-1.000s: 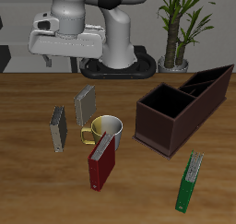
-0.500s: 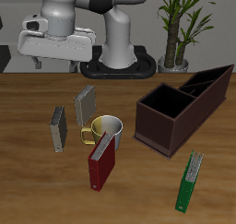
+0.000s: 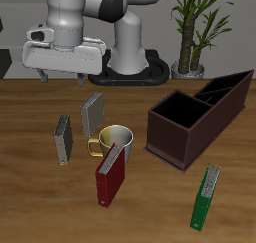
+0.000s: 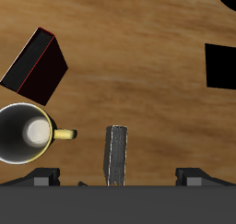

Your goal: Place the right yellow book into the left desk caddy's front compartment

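Observation:
The right yellow book (image 3: 63, 139) (image 4: 116, 156), small and thin with a dark grey cover and an olive-yellow spine, stands on edge on the wooden table beside the mug. My gripper (image 3: 61, 78) (image 4: 118, 178) hangs open well above it and farther back, with nothing between its fingers. In the wrist view the book shows between the two fingertips. The left desk caddy (image 3: 176, 137), a long dark maroon open-topped box with partitions, sits across the table from the book, and its compartments look empty.
A paler, larger grey book (image 3: 92, 114) stands just behind the small one. A white mug (image 3: 115, 139) (image 4: 26, 135) with a yellow handle and a dark red book (image 3: 110, 177) (image 4: 35, 62) stand nearer the table's front edge. A green item (image 3: 206, 197) stands on edge in front of the caddy.
My arm has swung sideways from above the paler grey book to above the small book, then dropped slightly. The gripper stays open. Nothing on the table has moved.

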Controlling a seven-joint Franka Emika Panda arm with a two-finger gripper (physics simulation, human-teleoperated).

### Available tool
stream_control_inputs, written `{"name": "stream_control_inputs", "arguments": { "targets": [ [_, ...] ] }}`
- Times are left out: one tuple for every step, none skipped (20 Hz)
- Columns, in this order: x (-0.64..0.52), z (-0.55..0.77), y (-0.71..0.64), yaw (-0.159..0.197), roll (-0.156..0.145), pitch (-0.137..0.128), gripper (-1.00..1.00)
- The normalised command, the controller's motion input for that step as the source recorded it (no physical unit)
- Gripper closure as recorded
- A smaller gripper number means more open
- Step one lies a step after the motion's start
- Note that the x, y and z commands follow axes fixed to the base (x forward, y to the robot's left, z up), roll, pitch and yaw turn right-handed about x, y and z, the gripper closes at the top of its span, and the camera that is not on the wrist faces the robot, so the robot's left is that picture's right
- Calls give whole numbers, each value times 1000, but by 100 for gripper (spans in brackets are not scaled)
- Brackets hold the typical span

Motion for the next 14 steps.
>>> {"name": "stream_control_inputs", "arguments": {
  "targets": [
    [106, -291, -68, -9, 31, 13, -100],
    [56, -238, -84, -4, 4, 16, -100],
    [10, -190, -44, 16, 27, -50, -100],
    [3, -195, -64, 13, 51, -1, -100],
    [8, -195, -150, -75, -35, -11, -100],
    [21, -248, 35, 38, 13, 7, -100],
    [14, -279, -9, 20, 1, 15, -100],
    [42, 2, 192, 0, 0, 0, -100],
    [-53, -221, -86, -76, 31, -4, -100],
    [24, -227, 115, 49, 7, -10, -100],
    [51, -215, -49, -34, -37, 12, -100],
    [6, -206, -130, -21, -9, -6, -100],
    [1, -149, -81, -49, -1, -19, -100],
    [24, -172, -122, -30, 0, -8, -100]
  ]
}}
